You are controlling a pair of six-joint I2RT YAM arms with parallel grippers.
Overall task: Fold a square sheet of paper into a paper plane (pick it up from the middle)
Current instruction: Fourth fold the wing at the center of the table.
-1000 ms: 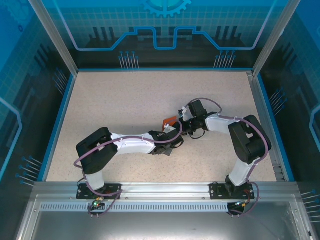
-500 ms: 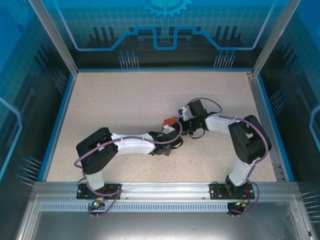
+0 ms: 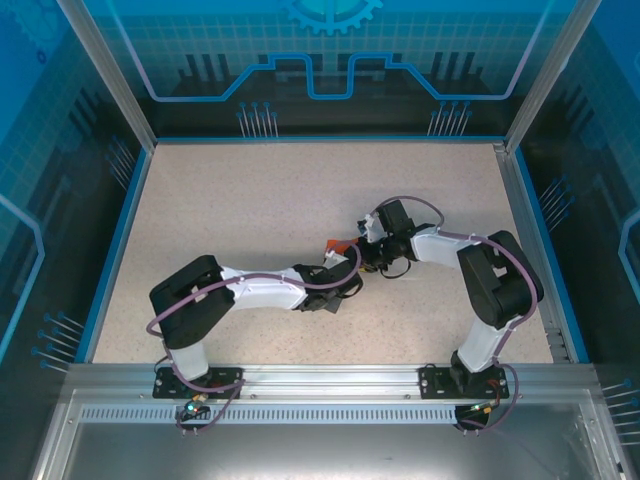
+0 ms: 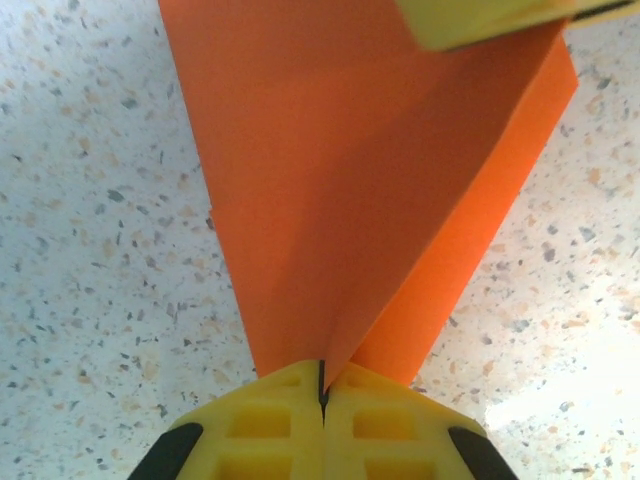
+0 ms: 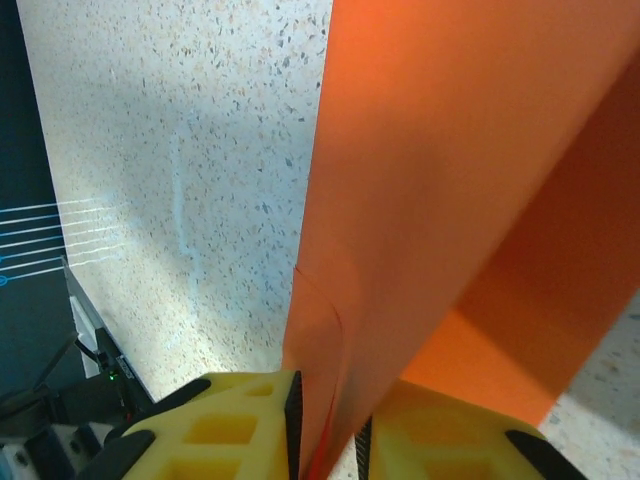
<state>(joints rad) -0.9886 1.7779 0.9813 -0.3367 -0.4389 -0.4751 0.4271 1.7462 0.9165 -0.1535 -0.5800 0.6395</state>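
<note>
The orange sheet of paper (image 3: 341, 243) is folded into a creased, pointed shape and hangs just above the table between both grippers. In the left wrist view the paper (image 4: 340, 180) narrows down into my left gripper (image 4: 322, 378), whose yellow fingers are shut on its centre crease. In the right wrist view the paper (image 5: 450, 180) passes between the fingers of my right gripper (image 5: 328, 425). Those fingers stand slightly apart, with a gap beside the paper. The tip of a right finger (image 4: 480, 20) shows at the top of the left wrist view. From above, the left gripper (image 3: 340, 262) and right gripper (image 3: 362, 246) meet mid-table.
The speckled beige table (image 3: 250, 200) is ringed by a blue rim and metal posts. Transparent blue walls (image 3: 330, 60) stand behind and at the sides. Both arm bases sit on the metal rail (image 3: 320, 385) at the near edge.
My left gripper has closed fully on the paper's crease. My right gripper's jaws have parted a little around the paper. Both arms have barely shifted.
</note>
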